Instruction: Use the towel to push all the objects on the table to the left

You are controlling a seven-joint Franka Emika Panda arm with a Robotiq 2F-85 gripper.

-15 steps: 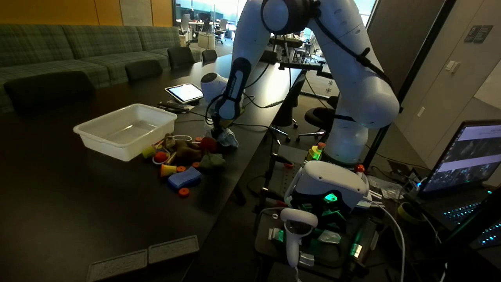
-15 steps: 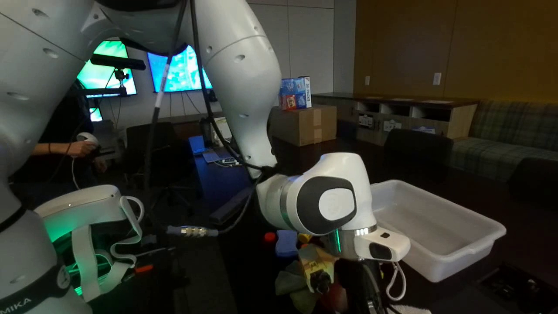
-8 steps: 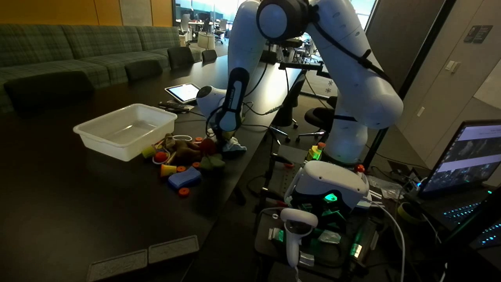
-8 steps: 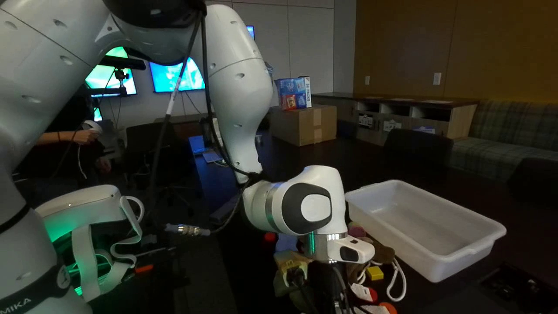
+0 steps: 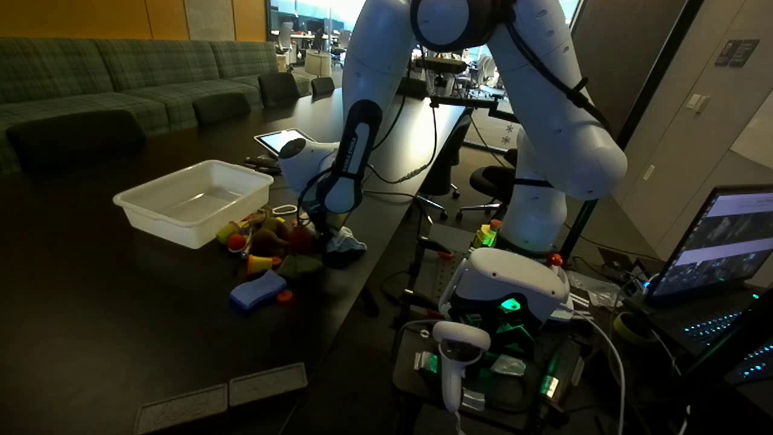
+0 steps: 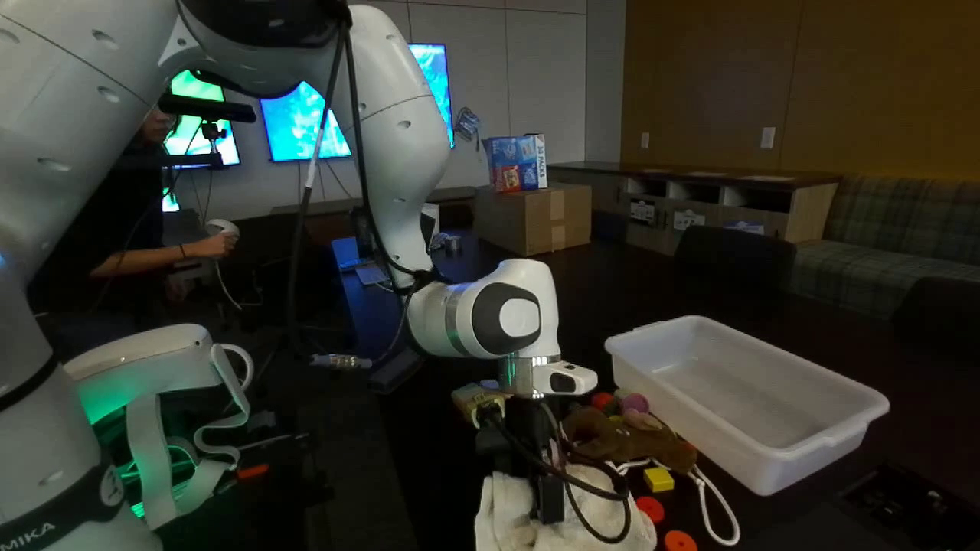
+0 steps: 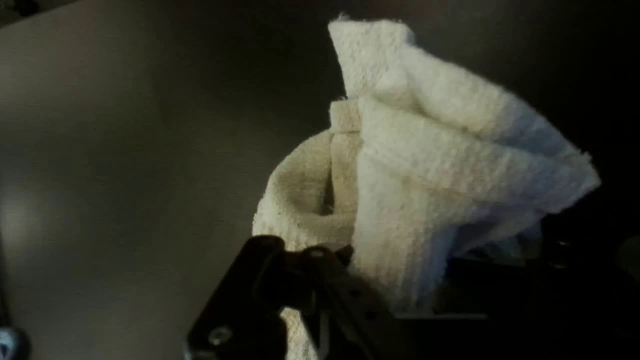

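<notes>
So: gripper (image 6: pixel 547 509) pinched on the towel (image 7: pixel 425 170), bunched mid-right in the wrist view. Red discs (image 6: pixel 650 506) and yellow block (image 6: pixel 658 480), low and right of it in an exterior view, may slip past: towel looks narrower than the toy pile (image 6: pixel 635 444).

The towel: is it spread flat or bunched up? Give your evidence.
Bunched up, not spread flat: in the wrist view the towel has overlapping layers, creases and a curled loop along one side.
</notes>
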